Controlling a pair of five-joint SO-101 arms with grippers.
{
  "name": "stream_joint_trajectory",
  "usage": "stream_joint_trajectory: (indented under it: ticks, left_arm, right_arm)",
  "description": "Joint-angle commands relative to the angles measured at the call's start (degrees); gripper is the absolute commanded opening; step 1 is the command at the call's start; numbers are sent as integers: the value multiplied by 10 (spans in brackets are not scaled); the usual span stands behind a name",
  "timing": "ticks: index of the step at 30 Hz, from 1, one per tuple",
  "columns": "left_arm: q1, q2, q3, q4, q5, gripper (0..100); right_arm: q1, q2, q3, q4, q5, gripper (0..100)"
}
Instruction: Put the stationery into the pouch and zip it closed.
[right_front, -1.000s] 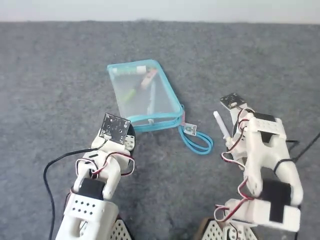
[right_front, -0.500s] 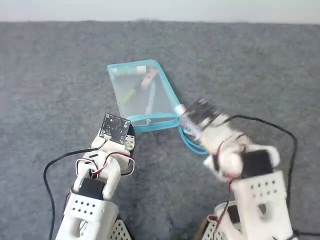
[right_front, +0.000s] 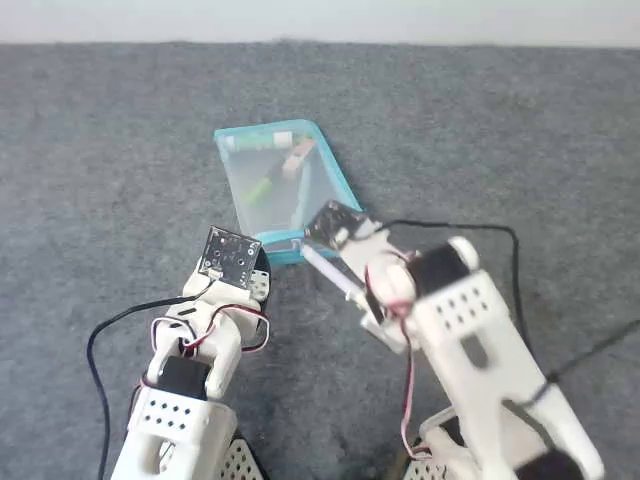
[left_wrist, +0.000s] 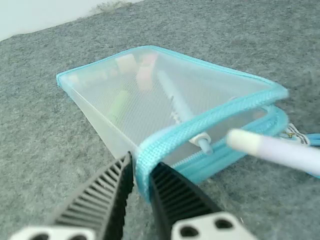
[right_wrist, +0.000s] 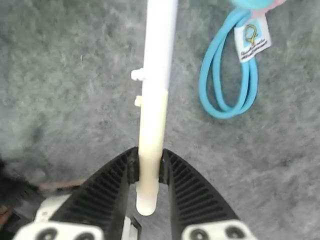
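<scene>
While right gripper (right_wrist: 148, 155) clamps pen (right_wrist: 157, 75) — tip cropped.

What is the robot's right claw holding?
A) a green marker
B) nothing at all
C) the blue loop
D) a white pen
D: the right gripper is clamped on the white pen, whose far end points toward the pouch.

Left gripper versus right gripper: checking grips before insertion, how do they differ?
The left gripper pinches the pouch by its teal rim; the right gripper clamps a white pen. The left gripper touches the pouch; the right gripper is off it, its pen near the mouth. Both are shut.
</scene>
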Motion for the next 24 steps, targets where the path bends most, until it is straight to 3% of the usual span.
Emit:
stream_joint_trajectory:
  ticks: [1,13,20,24]
  left_arm:
    - [9,-9,-7,-3,-6,12]
    - [11,-9,-7,-3,-6,12]
    - [18,-9,-9,-3,-8,12]
    - [62,-9,-7,0,-61,12]
  right_arm:
    - [-3,63,-91,-9,-39,6]
    - [5,342,-328,-5,-152,6]
    - [44,448,-522,86,-266,6]
    - [42,512,-630,120,-326,8]
